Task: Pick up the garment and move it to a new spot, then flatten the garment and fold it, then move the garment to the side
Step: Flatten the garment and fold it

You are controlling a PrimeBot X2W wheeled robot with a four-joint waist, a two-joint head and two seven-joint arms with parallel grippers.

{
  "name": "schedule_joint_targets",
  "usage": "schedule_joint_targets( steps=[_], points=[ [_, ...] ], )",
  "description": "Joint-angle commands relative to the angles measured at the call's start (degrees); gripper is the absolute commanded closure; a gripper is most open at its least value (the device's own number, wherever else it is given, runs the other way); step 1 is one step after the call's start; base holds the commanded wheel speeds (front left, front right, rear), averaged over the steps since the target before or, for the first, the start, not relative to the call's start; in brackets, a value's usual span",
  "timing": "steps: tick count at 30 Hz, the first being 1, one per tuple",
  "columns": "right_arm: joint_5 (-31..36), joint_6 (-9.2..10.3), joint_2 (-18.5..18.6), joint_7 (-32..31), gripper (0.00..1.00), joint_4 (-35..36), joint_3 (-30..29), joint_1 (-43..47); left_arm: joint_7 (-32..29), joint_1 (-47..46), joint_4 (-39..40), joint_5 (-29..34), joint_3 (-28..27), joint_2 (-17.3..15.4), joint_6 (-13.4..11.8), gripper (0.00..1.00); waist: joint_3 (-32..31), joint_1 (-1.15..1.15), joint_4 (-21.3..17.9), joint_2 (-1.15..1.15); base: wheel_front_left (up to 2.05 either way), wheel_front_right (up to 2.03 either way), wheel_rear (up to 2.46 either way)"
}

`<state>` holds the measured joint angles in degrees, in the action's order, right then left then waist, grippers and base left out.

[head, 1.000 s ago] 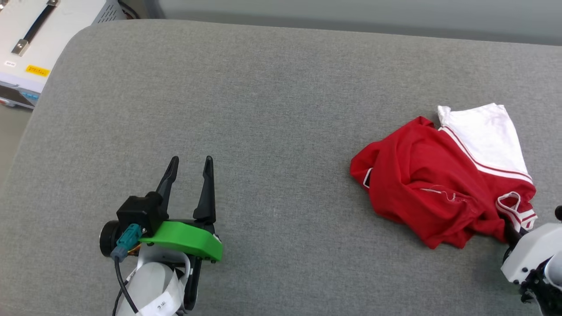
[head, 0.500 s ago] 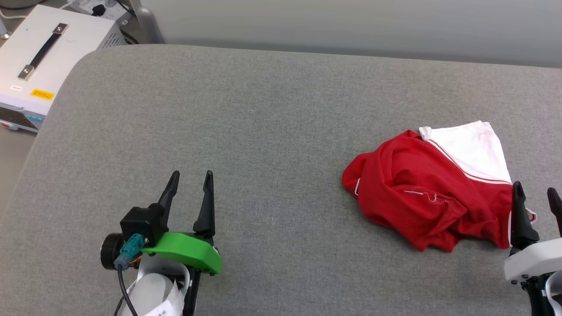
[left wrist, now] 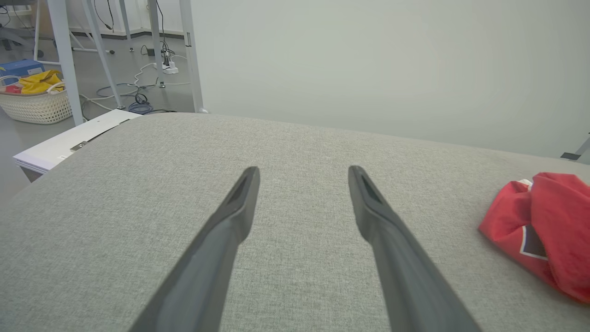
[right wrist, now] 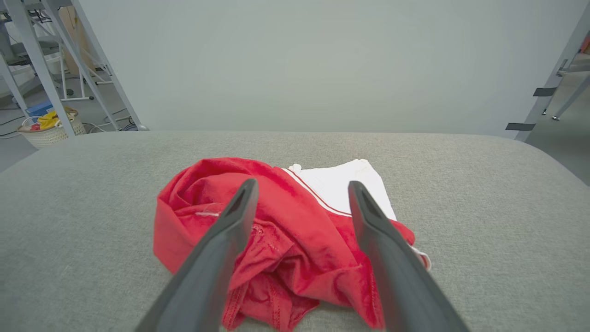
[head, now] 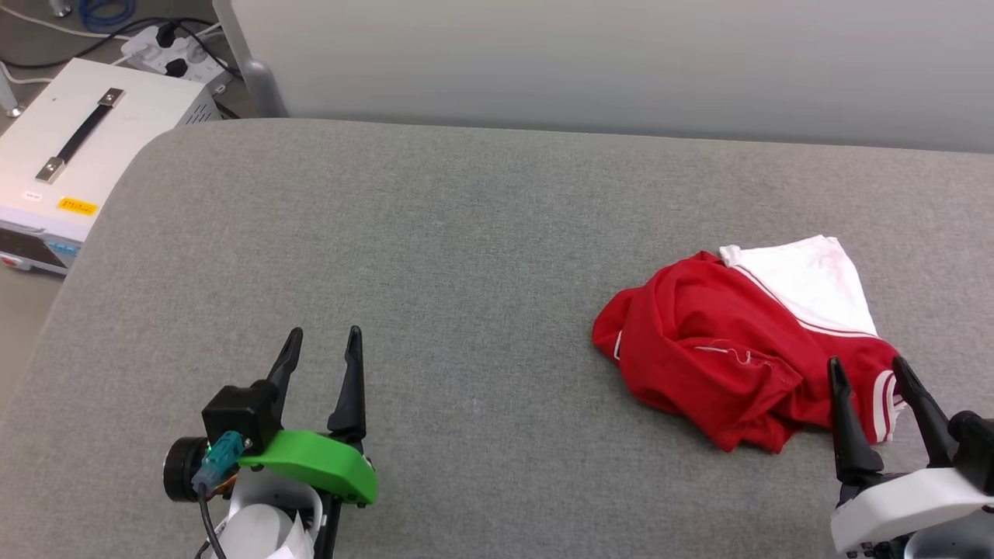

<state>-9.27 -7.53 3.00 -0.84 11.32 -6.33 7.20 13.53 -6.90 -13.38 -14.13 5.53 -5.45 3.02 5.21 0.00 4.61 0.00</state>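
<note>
The crumpled red jersey T-shirt (head: 722, 349) lies heaped at three o'clock on the grey padded table (head: 466, 233). Light and limp, I'd judge; pinch the white sleeve (head: 808, 283) at its one o'clock. The right gripper (head: 867, 365), at the heap's four o'clock edge, and the left gripper (head: 324, 334), off at nine, stand spread and empty. The left wrist view catches a black, white-edged print patch (left wrist: 530, 240) the head view barely hints at.

Folds of the garment (head: 699, 365) hide most lettering.
</note>
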Motion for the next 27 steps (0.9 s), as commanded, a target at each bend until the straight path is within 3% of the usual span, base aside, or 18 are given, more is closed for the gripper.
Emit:
schedule_joint_targets(
  steps=[1, 6, 13, 23, 27],
  points=[
    [0.2, 0.04, 0.0, -0.3, 0.00, 0.7, 0.2, 0.9, -0.2, 0.8, 0.4, -0.5, 0.1, -0.5, -0.3, 0.00, -0.5, 0.00, -0.5, 0.00, 0.00, 0.00, 0.00],
    [0.1, 0.04, -0.1, -0.6, 0.00, 1.3, 0.6, 1.7, -1.6, 0.4, 1.2, -0.1, 1.1, -0.9, -0.1, 0.00, -0.9, 0.00, -1.3, 0.00, 0.00, 0.00, 0.00],
    [-0.5, 0.04, -0.1, -0.8, 0.00, 2.3, -0.5, 1.3, -10.8, -3.9, 2.8, -0.6, 8.5, 0.1, 2.5, 0.00, 0.2, 0.00, -2.4, 0.00, 0.00, 0.00, 0.00],
    [-0.1, 0.04, -0.1, -1.2, 0.00, 3.4, -1.1, -0.3, -22.6, -14.1, 3.7, -1.1, 27.0, 1.7, 4.4, 0.00, 3.4, 0.00, -5.7, 0.00, 0.00, 0.00, 0.00],
    [0.1, 0.04, -0.1, -1.0, 0.00, 4.0, -0.4, -1.4, -26.7, -19.9, 2.9, -3.0, 35.5, 0.9, 4.4, 0.00, 6.1, 0.00, -7.4, 0.00, 0.00, 0.00, 0.00]
  ],
)
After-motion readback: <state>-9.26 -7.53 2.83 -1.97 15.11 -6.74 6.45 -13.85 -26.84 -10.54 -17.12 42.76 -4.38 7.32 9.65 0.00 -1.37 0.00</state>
